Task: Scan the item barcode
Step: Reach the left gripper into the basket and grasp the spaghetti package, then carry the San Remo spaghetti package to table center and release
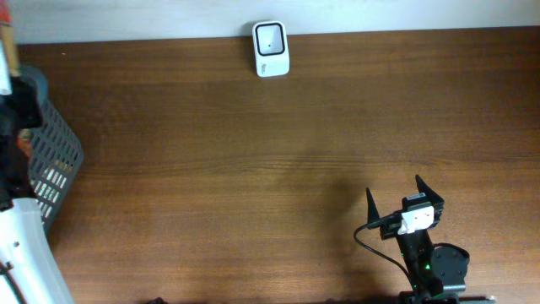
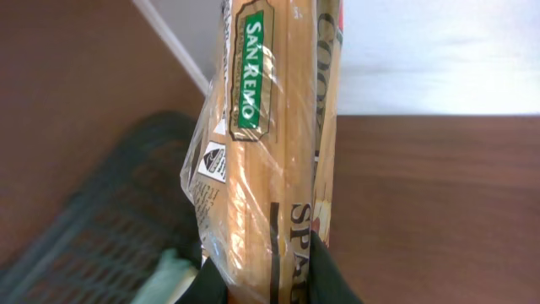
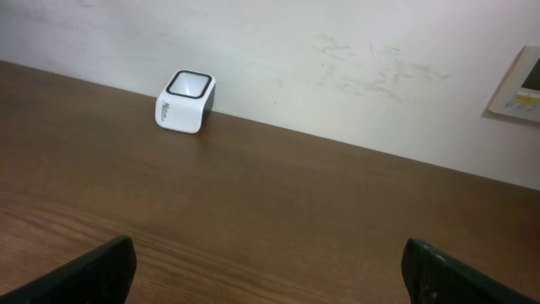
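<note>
Clear plastic over straw-coloured pasta: the spaghetti packet [image 2: 270, 152] is sitting pinched at its lower end in the left pincer [image 2: 266, 285], with fingers pressing in on both sides. Its long axis is running straight out from the fingers. It is hanging above the grey basket [image 1: 55, 160] at the table's far left. The scanner [image 1: 271, 48] is sitting against the back wall, well apart, off toward the right. The right pincer [image 1: 403, 198] is spread wide, holding nothing, and somewhat nearer the scanner. I'm judging the left arm should carry across. I'm not seeing a barcode on this face.
</note>
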`<state>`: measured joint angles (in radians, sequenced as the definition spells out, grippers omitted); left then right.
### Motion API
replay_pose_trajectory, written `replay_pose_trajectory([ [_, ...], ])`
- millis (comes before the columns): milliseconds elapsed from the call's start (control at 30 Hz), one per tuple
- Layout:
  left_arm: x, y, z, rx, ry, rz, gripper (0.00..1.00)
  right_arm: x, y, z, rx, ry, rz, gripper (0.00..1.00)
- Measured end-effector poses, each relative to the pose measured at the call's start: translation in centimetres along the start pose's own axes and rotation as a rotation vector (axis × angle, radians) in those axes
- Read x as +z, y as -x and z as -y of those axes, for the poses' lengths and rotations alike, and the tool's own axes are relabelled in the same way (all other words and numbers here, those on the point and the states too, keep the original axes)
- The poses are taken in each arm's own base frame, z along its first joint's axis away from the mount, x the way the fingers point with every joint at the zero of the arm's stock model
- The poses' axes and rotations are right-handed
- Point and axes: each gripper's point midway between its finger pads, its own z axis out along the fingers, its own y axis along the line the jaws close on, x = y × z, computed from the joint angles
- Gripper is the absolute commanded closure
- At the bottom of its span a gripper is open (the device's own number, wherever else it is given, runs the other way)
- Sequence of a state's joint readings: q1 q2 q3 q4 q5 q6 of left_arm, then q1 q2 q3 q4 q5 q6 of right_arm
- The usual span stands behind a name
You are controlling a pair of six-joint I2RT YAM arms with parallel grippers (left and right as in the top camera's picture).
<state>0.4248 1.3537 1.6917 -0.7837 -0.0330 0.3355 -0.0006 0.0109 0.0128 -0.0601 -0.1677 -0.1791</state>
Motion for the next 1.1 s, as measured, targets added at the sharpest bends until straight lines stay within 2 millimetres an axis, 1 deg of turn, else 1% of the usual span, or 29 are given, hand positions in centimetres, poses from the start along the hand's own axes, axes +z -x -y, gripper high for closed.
replay_pose_trajectory([
  [67, -0.3, -0.9, 6.6, 0.049, -0.230, -0.046, 1.00, 0.0, 0.0, 0.0, 0.000, 0.000, 0.000, 0.02],
  [100, -0.2, -1.5, 8.9, 0.075, -0.301, -0.074, 1.00, 0.0, 0.0, 0.0, 0.000, 0.000, 0.000, 0.01],
  [133, 0.1, -2.6, 10.7, 0.110, -0.356, -0.120, 1.00, 0.0, 0.0, 0.0, 0.000, 0.000, 0.000, 0.01],
  [167, 1.6, -4.5, 12.2, 0.162, -0.399, -0.186, 1.00, 0.0, 0.0, 0.0, 0.000, 0.000, 0.000, 0.01],
  [200, 3.8, -6.4, 12.6, 0.195, -0.409, -0.253, 1.00, 0.0, 0.0, 0.0, 0.000, 0.000, 0.000, 0.01],
  [233, 6.1, -8.5, 12.9, 0.211, -0.416, -0.326, 1.00, 0.0, 0.0, 0.0, 0.000, 0.000, 0.000, 0.01],
  [267, 7.6, -9.7, 12.9, 0.216, -0.412, -0.364, 1.00, 0.0, 0.0, 0.0, 0.000, 0.000, 0.000, 0.01],
  [300, 9.1, -10.5, 12.6, 0.216, -0.398, -0.381, 1.00, 0.0, 0.0, 0.0, 0.000, 0.000, 0.000, 0.01],
  [333, 10.7, -11.0, 11.8, 0.208, -0.373, -0.385, 1.00, 0.0, 0.0, 0.0, 0.001, 0.000, 0.000, 0.01],
  [367, 11.5, -10.9, 11.0, 0.201, -0.346, -0.371, 1.00, 0.0, 0.0, 0.0, 0.000, 0.000, 0.000, 0.01],
  [400, 12.2, -10.1, 9.6, 0.192, -0.301, -0.334, 1.00, 0.0, 0.0, 0.0, 0.000, 0.000, 0.000, 0.01],
  [433, 12.7, -9.4, 8.8, 0.187, -0.272, -0.300, 1.00, 0.0, 0.0, 0.0, 0.000, 0.000, 0.000, 0.01],
  [467, 13.2, -8.4, 7.6, 0.178, -0.233, -0.258, 1.00, 0.0, 0.0, 0.0, 0.000, 0.000, 0.000, 0.01],
  [500, 13.5, -8.0, 6.7, 0.167, -0.210, -0.237, 1.00, 0.0, 0.0, 0.0, 0.000, 0.000, 0.000, 0.02],
  [600, 14.5, -7.3, 5.7, 0.154, -0.187, -0.192, 1.00, 0.0, 0.0, 0.0, 0.000, 0.000, 0.000, 0.01],
  [633, 15.3, -7.5, 5.4, 0.147, -0.182, -0.187, 1.00, 0.0, 0.0, 0.0, 0.000, 0.000, 0.000, 0.01],
  [700, 17.3, -8.9, 4.9, 0.145, -0.168, -0.211, 1.00, 0.0, 0.0, 0.0, 0.001, 0.000, 0.000, 0.01],
  [767, 18.3, -8.4, 4.6, 0.144, -0.147, -0.182, 1.00, 0.0, 0.0, 0.0, 0.000, 0.000, 0.000, 0.01],
  [800, 18.8, -7.7, 4.2, 0.144, -0.130, -0.149, 1.00, 0.0, 0.0, 0.0, 0.000, 0.000, 0.000, 0.01],
  [833, 18.8, -7.5, 4.1, 0.143, -0.124, -0.139, 1.00, 0.0, 0.0, 0.0, 0.000, 0.000, 0.000, 0.01],
  [867, 19.0, -6.8, 4.1, 0.141, -0.117, -0.111, 1.00, 0.0, 0.0, 0.0, 0.000, 0.000, 0.000, 0.01],
  [933, 19.0, -6.2, 4.6, 0.150, -0.117, -0.094, 1.00, 0.0, 0.0, 0.0, 0.000, 0.000, 0.000, 0.01],
  [1000, 18.9, -5.6, 6.1, 0.167, -0.133, -0.083, 1.00, 0.0, 0.0, 0.0, 0.001, 0.000, 0.000, 0.01],
  [1067, 17.1, -4.2, 10.6, 0.214, -0.209, -0.068, 1.00, 0.0, 0.0, 0.0, 0.000, 0.000, 0.000, 0.01],
  [1100, 15.8, -4.0, 12.3, 0.230, -0.248, -0.081, 1.00, 0.0, 0.0, 0.0, 0.000, 0.000, 0.000, 0.01],
])
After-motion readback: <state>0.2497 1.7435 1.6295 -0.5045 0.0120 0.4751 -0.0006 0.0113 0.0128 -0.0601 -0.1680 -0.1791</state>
